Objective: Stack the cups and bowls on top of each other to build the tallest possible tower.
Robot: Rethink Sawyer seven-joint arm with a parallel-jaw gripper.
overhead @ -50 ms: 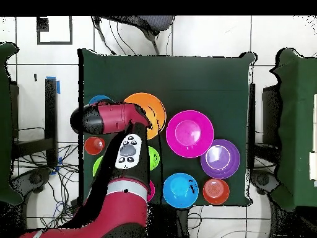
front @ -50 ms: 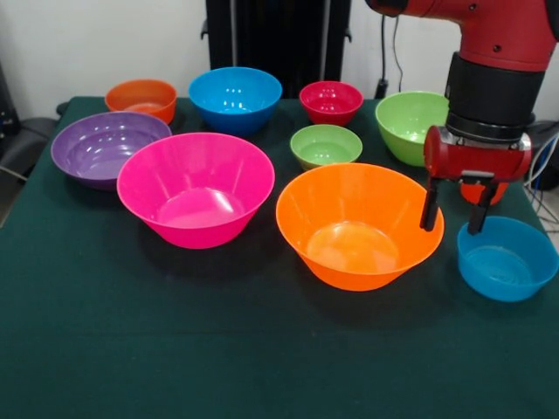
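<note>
All the bowls stand rim up on the green cloth and nothing is stacked. The large orange bowl (front @ -50 ms: 358,225) (overhead @ -50 ms: 151,106) sits front centre, with the large pink bowl (front @ -50 ms: 196,188) (overhead @ -50 ms: 189,133) to its left. A small blue bowl (front @ -50 ms: 507,257) (overhead @ -50 ms: 99,100) is at the right. My gripper (front @ -50 ms: 452,209) hangs open and empty between those two, one finger by the orange bowl's right rim. The orange-red cup (front @ -50 ms: 495,192) (overhead @ -50 ms: 94,145) stands behind the gripper, mostly hidden.
Further back stand a purple bowl (front @ -50 ms: 106,147) (overhead @ -50 ms: 220,158), a small orange bowl (front @ -50 ms: 140,98) (overhead @ -50 ms: 216,191), a blue bowl (front @ -50 ms: 235,98) (overhead @ -50 ms: 180,189), a small red bowl (front @ -50 ms: 331,102), a small green bowl (front @ -50 ms: 326,145) and a mid green bowl (front @ -50 ms: 410,127).
</note>
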